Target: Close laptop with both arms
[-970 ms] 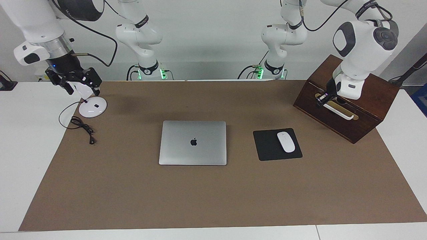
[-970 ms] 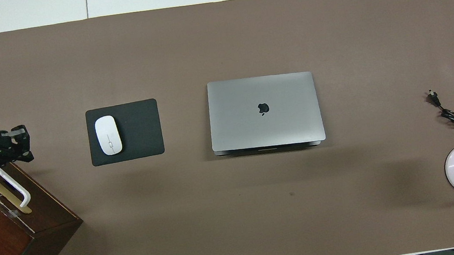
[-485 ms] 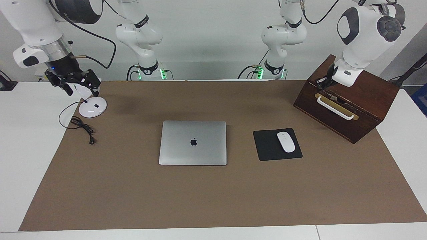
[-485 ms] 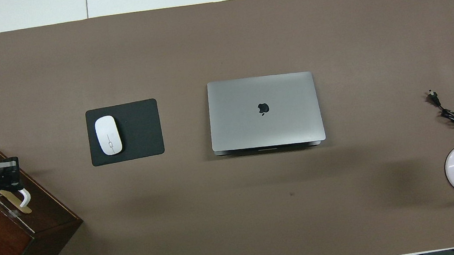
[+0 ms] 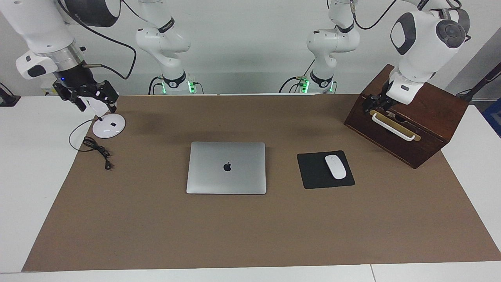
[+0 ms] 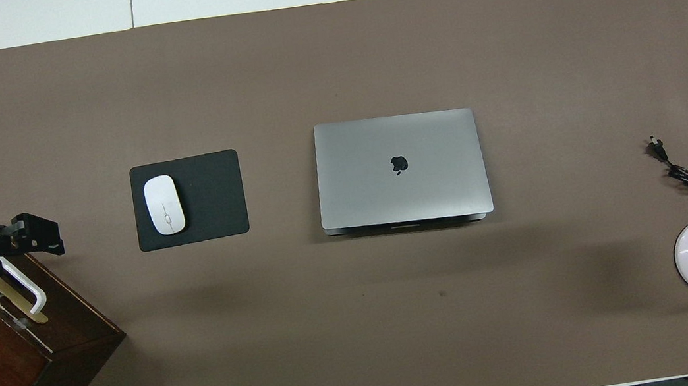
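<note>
**Between two claws, a shut laptop**

Midway between both claws lies the laptop (image 5: 226, 167), thin matte silver slab, lid flat, well apart from either. Left gripper (image 5: 379, 102) hangs over the glossy wooden box (image 5: 430, 129) by its white handle; right gripper (image 5: 89, 95) over the round lamp base (image 5: 109, 126). Both claws are spread open. Judged done: keep both clear, no pressing.

The only sign that reads clearly is the dark apple logo (image 5: 227, 167) in the middle of the closed lid of the laptop (image 5: 226, 156). Black bands (image 5: 167, 25) on the arms carry small white lettering, too fine to read. No other text or number shows.
</note>
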Robot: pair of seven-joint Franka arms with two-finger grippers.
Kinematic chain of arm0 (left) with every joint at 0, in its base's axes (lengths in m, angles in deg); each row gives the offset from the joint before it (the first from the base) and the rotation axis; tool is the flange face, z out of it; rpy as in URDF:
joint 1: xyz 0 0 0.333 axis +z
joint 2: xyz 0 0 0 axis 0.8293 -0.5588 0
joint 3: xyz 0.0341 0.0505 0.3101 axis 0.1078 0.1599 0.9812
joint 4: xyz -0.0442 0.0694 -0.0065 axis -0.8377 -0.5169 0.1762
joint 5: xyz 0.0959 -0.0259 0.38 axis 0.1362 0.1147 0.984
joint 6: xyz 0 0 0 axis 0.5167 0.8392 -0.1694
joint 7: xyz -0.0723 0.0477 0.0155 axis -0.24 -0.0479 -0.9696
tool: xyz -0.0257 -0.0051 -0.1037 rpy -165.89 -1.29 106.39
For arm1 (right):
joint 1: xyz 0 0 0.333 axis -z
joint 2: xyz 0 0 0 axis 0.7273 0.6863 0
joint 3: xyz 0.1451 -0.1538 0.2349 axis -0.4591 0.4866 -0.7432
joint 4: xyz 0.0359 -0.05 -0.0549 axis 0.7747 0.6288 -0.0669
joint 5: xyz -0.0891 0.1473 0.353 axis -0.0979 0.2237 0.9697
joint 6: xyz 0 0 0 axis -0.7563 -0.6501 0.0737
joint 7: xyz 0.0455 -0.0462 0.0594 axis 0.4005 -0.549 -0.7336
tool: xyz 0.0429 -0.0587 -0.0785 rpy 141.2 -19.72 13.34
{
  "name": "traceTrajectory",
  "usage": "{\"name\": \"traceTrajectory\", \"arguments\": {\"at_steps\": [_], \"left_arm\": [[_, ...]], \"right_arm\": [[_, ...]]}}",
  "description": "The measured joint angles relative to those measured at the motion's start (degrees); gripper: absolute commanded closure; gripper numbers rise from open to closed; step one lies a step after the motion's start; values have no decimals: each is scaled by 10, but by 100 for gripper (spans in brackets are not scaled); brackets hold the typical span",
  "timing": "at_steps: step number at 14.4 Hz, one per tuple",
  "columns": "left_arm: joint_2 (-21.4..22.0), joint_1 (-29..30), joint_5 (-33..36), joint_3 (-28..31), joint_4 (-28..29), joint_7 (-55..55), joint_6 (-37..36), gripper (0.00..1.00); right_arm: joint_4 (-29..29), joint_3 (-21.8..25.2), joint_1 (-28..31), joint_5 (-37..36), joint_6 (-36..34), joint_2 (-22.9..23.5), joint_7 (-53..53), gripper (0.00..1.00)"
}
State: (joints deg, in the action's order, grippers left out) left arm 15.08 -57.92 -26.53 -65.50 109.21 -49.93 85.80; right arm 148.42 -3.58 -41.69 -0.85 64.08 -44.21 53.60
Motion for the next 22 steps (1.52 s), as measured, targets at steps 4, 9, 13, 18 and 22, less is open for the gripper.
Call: {"name": "traceTrajectory", "arguments": {"at_steps": [4,9,13,18,22], "left_arm": [[-29,0,0,-1,0,4,30,0],[-37,-13,0,-10,-38,4,4,0],[-37,-16,0,-14,-48,4,-2,0],[-32,-16,0,-17,-78,4,-5,0],[-32,-16,0,-17,-78,4,-5,0]], "right_arm": [[-2,-1,0,0,-26,-10,0,0],[-2,-10,0,0,-48,-11,-1,0],[-2,-12,0,0,-55,-11,-1,0],[-2,-12,0,0,-61,-11,-1,0],[-2,-12,0,0,-64,-12,-1,0]]}}
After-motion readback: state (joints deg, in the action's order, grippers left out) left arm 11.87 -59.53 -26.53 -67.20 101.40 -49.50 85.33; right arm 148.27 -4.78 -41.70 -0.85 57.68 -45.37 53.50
